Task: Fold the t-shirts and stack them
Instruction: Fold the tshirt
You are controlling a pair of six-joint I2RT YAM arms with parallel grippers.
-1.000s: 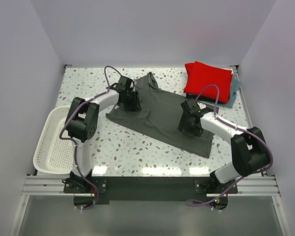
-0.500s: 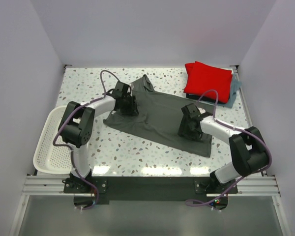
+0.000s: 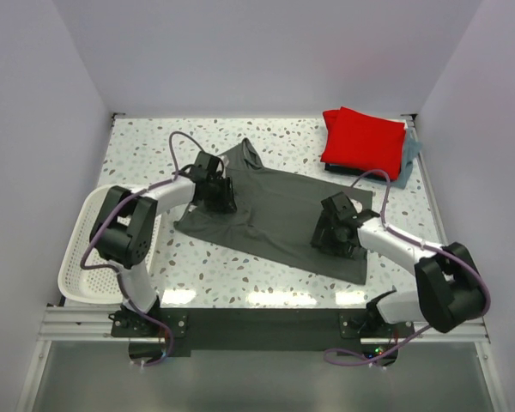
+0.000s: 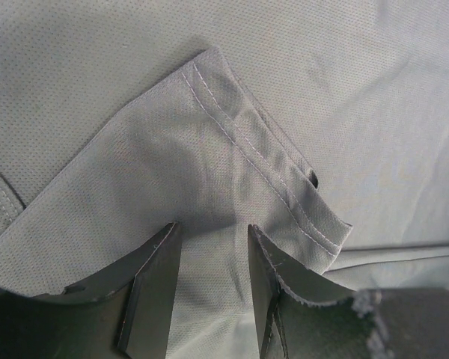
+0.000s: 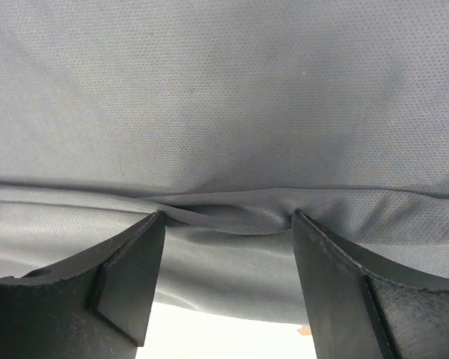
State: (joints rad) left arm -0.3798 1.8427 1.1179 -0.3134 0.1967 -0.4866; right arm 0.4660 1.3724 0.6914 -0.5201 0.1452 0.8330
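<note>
The dark grey t-shirt [image 3: 275, 202] lies spread at a slant across the middle of the table. My left gripper [image 3: 218, 194] is down on its left part, jaws apart, and the left wrist view shows the gripper [image 4: 213, 228] with flat cloth between its fingers and a stitched sleeve hem [image 4: 269, 172] just beyond. My right gripper [image 3: 336, 233] rests open on the shirt's right part near its lower edge; in the right wrist view the gripper [image 5: 227, 217] spans a low fold of cloth [image 5: 232, 196]. The red t-shirt [image 3: 363, 137] lies folded at the back right on the light blue-grey one [image 3: 409, 160].
A white mesh basket [image 3: 81, 257] sits at the table's left edge beside the left arm. Purple cables loop off both arms. Side walls close in the speckled table [image 3: 146, 142], and bare tabletop [image 5: 209, 329] shows just below the shirt's edge.
Both grippers have moved toward the near edge while on the cloth, and the dark grey shirt has slid with them, nearer and slightly left. Jaw openings are unchanged.
</note>
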